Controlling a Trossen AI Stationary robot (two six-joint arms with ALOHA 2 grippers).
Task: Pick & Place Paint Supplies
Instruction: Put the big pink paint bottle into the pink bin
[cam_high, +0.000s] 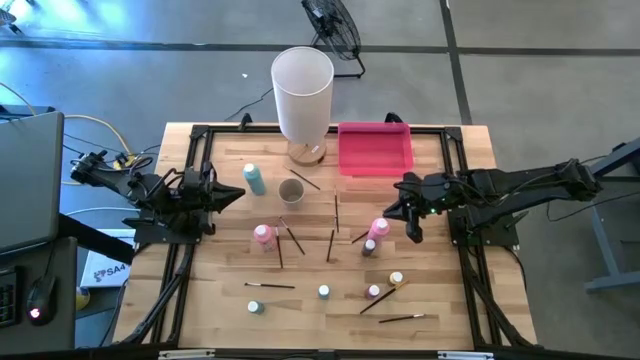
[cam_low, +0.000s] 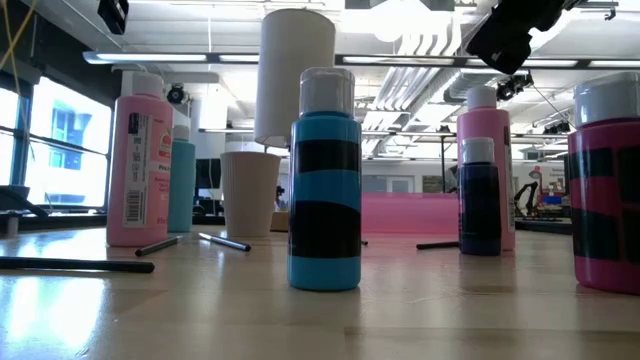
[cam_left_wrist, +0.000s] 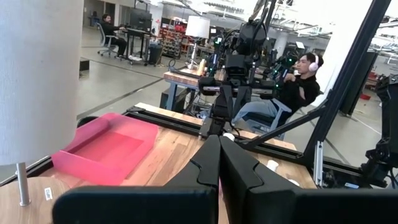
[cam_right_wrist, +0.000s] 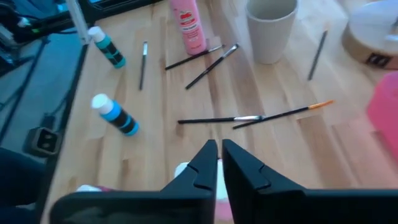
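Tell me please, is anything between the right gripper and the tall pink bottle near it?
Nothing visible. The right gripper hangs just beside the tall pink bottle, with only bare table around. A small dark bottle stands on the bottle's near side, not between them.

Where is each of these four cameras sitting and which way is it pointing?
High: overhead, straight down on the table; both arms show.
Low: table height, level past a blue bottle into the room; an arm hangs above.
Left wrist: on the left arm, across the pink tray; left gripper at bottom.
Right wrist: on the right arm, down at brushes; right gripper at bottom.
Shared: the paper cup shows in high and right wrist.
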